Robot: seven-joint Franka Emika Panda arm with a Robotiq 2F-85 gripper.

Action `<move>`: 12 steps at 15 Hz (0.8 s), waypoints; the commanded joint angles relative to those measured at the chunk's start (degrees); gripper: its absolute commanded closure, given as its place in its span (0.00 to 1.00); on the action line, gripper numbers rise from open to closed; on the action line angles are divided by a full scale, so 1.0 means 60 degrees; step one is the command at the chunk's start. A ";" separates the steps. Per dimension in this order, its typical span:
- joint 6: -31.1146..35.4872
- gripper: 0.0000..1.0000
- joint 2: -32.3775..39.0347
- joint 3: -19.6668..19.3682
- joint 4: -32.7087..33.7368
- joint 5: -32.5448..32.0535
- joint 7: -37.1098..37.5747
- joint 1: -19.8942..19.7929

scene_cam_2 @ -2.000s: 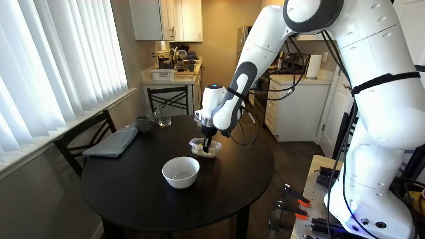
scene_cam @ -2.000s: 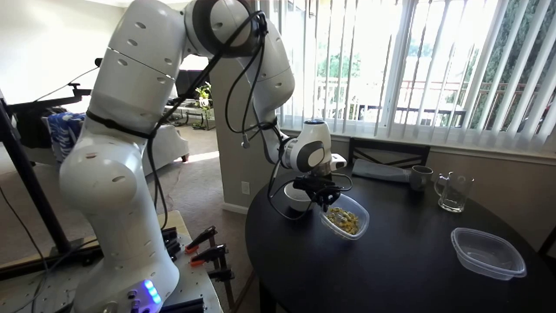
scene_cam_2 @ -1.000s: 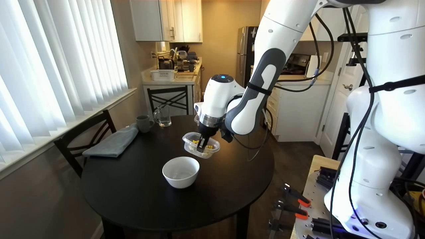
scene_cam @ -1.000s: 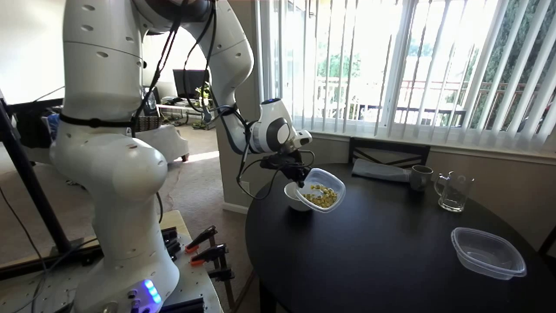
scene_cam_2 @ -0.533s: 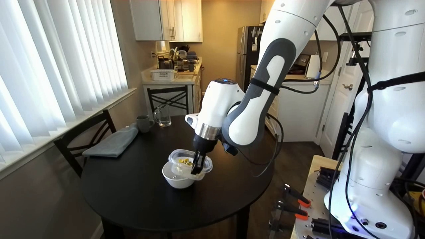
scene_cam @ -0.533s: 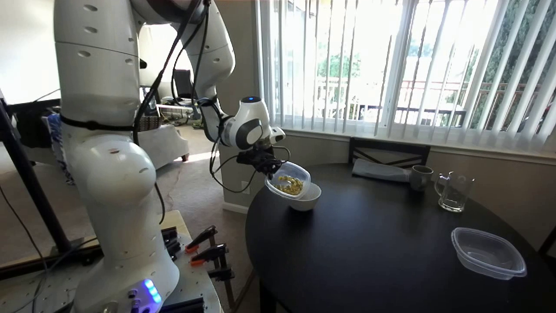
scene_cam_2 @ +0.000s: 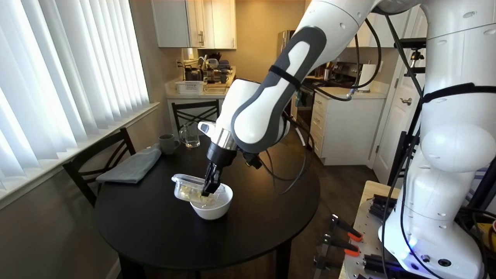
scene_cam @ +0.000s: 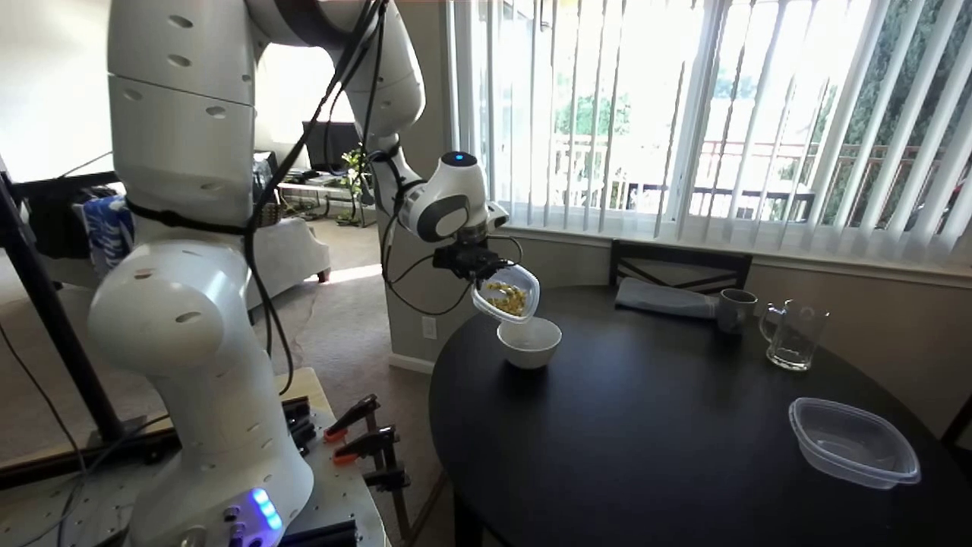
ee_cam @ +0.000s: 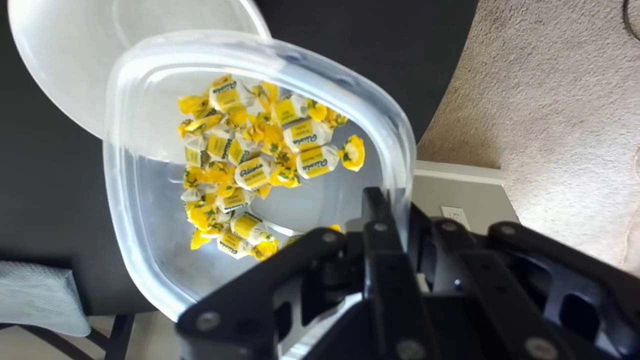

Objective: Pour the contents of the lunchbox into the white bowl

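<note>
My gripper [ee_cam: 395,215] is shut on the rim of the lunchbox, a clear plastic box [ee_cam: 120,200], one finger inside the wall and one outside. The contents, yellow-and-white wrapped candies [ee_cam: 252,172], lie in the lunchbox, gathered away from the gripper side. In both exterior views the lunchbox [scene_cam: 497,311] [scene_cam_2: 180,190] is held tilted above the white bowl, partly overlapping it. The white bowl [scene_cam: 531,353] stands upright on the table [scene_cam_2: 211,213]. The wrist view shows part of the bowl [ee_cam: 60,75] behind the lunchbox, with no candies in that part.
A larger clear container [scene_cam: 858,448] stands near the table's edge. A glass mug [scene_cam: 793,342], a grey mug [scene_cam: 735,310] and a folded cloth [scene_cam: 668,298] stand or lie on the window side of the black table [scene_cam: 645,456]. A chair [scene_cam_2: 104,155] stands by the window.
My gripper has carried the lunchbox up from beside the bowl to above it. In the last half second it has risen a little and tilted more. The bowl has not moved.
</note>
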 commanded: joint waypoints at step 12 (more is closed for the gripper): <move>-0.6425 0.94 0.0129 -0.0184 0.2357 0.5620 -0.3554 -0.1960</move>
